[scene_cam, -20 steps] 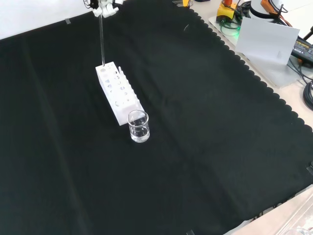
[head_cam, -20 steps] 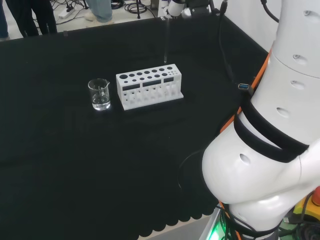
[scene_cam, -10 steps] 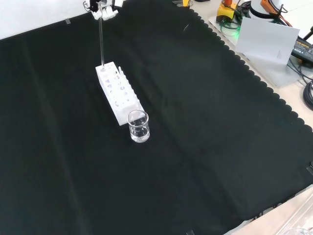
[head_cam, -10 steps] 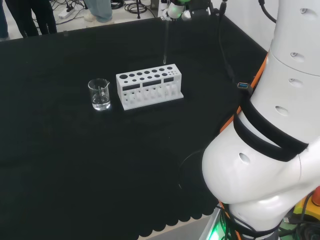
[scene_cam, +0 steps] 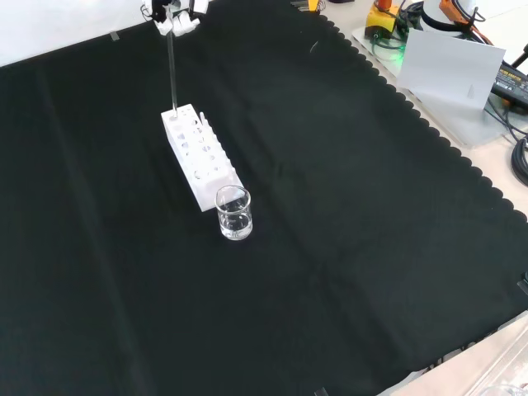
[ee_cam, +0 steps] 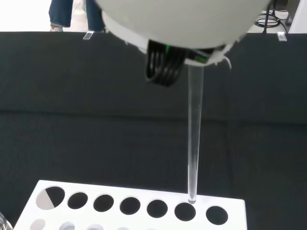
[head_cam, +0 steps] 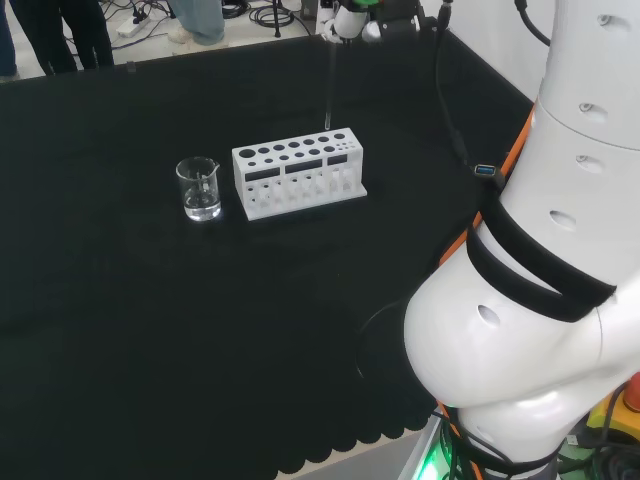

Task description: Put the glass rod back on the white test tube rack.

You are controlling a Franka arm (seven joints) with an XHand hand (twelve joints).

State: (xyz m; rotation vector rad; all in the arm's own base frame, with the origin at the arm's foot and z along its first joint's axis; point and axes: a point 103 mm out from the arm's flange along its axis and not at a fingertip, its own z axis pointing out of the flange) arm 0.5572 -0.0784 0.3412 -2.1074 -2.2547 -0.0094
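One glass rod [ee_cam: 194, 143] hangs nearly upright from my hand [scene_cam: 175, 16], whose fingers pinch its top end. From the wrist, its lower tip sits right at the rim of a hole near one end of the white test tube rack [head_cam: 298, 170]; whether it has entered I cannot tell. On the black surface [scene_cam: 346, 231], a small beaker [scene_cam: 234, 213] stands just beside the rack's other end.

A small clear glass beaker [scene_cam: 233, 213] stands upright on the black cloth [scene_cam: 346, 247].
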